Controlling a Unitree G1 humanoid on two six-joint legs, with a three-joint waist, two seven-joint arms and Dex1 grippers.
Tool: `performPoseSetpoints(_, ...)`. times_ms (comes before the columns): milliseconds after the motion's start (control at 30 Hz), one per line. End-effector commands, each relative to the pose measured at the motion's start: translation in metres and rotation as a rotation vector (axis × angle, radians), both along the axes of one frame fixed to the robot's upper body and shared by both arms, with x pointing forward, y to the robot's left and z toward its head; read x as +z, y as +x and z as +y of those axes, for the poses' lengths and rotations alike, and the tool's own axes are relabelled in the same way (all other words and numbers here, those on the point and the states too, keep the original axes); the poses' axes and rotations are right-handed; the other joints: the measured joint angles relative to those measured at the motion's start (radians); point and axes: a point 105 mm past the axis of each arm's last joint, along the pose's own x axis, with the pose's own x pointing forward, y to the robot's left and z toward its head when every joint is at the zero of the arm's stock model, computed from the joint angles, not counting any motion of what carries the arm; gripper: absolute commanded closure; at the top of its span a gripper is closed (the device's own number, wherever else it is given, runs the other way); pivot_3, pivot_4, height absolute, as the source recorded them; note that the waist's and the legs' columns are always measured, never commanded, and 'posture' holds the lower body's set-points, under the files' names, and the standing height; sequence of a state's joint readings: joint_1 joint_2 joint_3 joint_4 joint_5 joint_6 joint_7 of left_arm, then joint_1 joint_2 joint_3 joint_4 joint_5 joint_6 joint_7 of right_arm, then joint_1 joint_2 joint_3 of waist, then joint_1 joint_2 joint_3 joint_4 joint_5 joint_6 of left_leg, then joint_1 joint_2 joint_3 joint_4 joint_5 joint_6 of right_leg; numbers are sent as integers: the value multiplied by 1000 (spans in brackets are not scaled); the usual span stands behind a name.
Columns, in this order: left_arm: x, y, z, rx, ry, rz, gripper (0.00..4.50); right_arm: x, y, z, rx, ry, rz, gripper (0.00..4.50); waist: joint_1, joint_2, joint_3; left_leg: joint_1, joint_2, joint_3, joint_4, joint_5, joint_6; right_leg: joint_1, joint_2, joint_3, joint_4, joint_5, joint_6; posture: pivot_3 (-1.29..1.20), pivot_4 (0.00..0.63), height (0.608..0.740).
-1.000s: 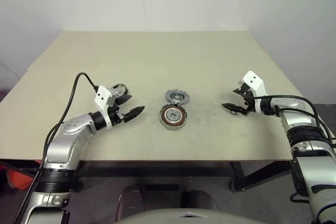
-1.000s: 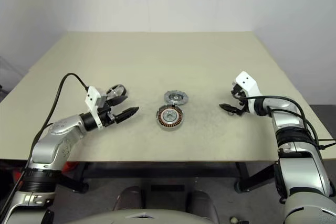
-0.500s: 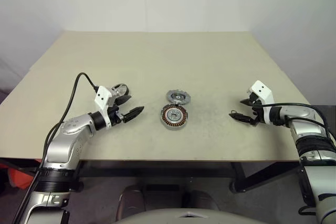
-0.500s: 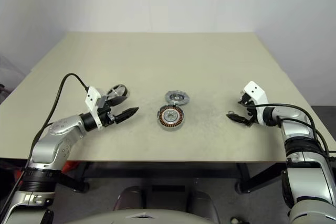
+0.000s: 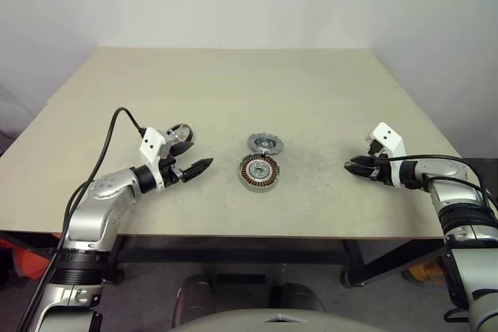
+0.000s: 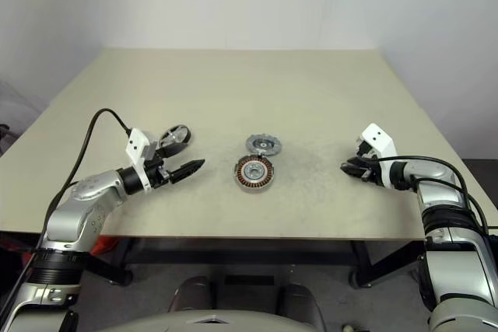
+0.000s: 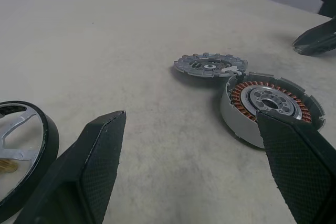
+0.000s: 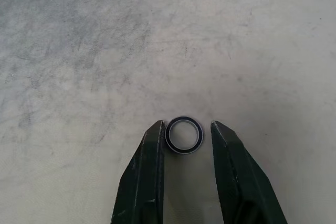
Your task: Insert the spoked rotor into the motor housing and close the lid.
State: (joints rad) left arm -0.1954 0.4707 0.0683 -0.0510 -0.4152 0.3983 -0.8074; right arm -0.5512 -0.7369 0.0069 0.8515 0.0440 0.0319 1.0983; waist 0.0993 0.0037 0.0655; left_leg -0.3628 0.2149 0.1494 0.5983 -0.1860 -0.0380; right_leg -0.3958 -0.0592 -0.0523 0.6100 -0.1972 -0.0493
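My right gripper (image 8: 185, 145) sits low over the table (image 5: 233, 83), its two black fingers (image 8: 144, 182) drawn in narrow around a small dark ring (image 8: 184, 135) that lies flat on the surface. The ring is between the tips, a sliver of gap showing on each side, so I cannot say it is pinched yet. This gripper is well to the right of the motor housing (image 5: 257, 172).

The motor housing, with its circle of copper windings around a silver hub, rests near the table's front middle. Just behind it, touching or nearly touching its far rim, lies the lid, flat and outside the housing.

My left gripper (image 5: 192, 159) is well to the left of the housing, pointing toward it with its fingers spread wide and nothing between them. Just beside that gripper, on the side away from the housing, a black-rimmed round part (image 7: 21, 150) with a silvery inside lies on the table.
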Motion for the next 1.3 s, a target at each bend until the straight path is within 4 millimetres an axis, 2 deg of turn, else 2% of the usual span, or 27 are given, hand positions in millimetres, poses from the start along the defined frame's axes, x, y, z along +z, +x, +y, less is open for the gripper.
performPoseSetpoints(33,13,3,0,-7,7,-55,322,2,2,0,-5,-11,8,3910,-1,0,0,0,0,0,0,0,0,0,0,0,0,0,0,0,0,740)
performPoseSetpoints(200,13,3,0,-5,5,-56,322,8,8,10,14,11,-21,3951,-2,0,0,1,0,0,0,0,0,1,0,0,-1,0,0,0,0,740)
performPoseSetpoints(300,14,2,0,-6,4,-56,322,24,14,27,60,90,-73,3951,-7,0,0,1,1,0,0,0,0,0,0,0,0,0,0,0,0,740)
performPoseSetpoints(433,14,1,-3,-19,2,-53,322,51,18,68,201,178,-150,3951,-8,1,-1,0,2,1,-1,0,0,-4,1,0,1,0,0,0,0,740)
performPoseSetpoints(600,16,1,-7,-36,-1,-55,322,68,7,117,365,234,-183,3951,1,2,-1,-2,3,1,-2,0,0,-6,1,-1,0,3,-6,0,0,740)
performPoseSetpoints(800,17,3,-13,-52,1,-60,322,60,-12,161,505,247,-145,3951,3,2,-1,-4,5,1,-2,-1,1,-5,0,-1,-2,3,-6,0,0,740)
performPoseSetpoints(933,20,4,-16,-53,-6,-65,322,55,-19,176,539,253,-128,3951,-1,2,-1,-4,5,1,-2,0,0,-5,0,-1,-2,0,0,0,0,740)
performPoseSetpoints(1300,18,2,-17,-68,-5,-58,322,41,-24,205,580,284,-84,3951,-3,2,-1,-3,5,1,-3,0,0,-5,1,-1,-2,0,0,0,0,740)
